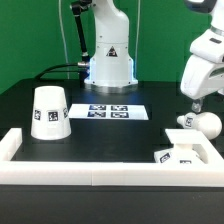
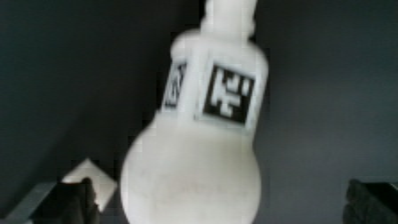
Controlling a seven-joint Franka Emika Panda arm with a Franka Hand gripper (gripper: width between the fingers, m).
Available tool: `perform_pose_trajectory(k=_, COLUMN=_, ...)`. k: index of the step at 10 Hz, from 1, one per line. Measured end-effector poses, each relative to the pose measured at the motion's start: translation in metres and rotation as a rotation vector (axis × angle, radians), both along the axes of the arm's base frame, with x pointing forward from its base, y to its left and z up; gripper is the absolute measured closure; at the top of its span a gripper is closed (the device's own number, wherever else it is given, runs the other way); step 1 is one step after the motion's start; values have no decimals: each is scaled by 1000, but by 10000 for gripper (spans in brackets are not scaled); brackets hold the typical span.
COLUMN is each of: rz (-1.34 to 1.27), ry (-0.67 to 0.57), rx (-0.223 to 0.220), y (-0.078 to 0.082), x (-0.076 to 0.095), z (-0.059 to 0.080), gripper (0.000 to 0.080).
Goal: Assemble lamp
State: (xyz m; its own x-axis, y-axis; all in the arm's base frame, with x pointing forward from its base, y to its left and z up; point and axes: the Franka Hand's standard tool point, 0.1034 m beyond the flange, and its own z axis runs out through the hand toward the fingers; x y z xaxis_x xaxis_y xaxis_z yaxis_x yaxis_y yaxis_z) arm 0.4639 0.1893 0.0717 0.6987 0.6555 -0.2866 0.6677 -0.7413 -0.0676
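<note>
The white bulb (image 1: 205, 123) lies on its side on the black table at the exterior view's right, with its tagged neck toward the left. In the wrist view the bulb (image 2: 199, 120) fills the middle, round end nearest the camera. My gripper (image 1: 193, 103) hangs just above the bulb, open; its dark fingertips (image 2: 82, 188) stand on either side of the round end. The small square base (image 1: 178, 155) sits near the front right corner. The cone shade (image 1: 48, 112) stands at the left.
The marker board (image 1: 110, 111) lies flat at the middle of the table in front of the robot's pedestal (image 1: 108, 65). White rails (image 1: 100, 172) edge the front and both sides of the table.
</note>
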Motion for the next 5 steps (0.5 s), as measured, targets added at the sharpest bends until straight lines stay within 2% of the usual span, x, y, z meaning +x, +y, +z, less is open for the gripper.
perform_pose_trajectory(k=1, rz=-4, ry=34, rx=-24, y=-1, x=0, z=1, gripper=101)
perform_pose_trajectory(k=4, rz=5, ry=231, rx=-139, y=0, x=-11, z=-1, gripper=101)
perform_pose_trajectory(k=5, rz=-10, ry=278, rx=-169, y=-2, x=-9, z=-4, gripper=101)
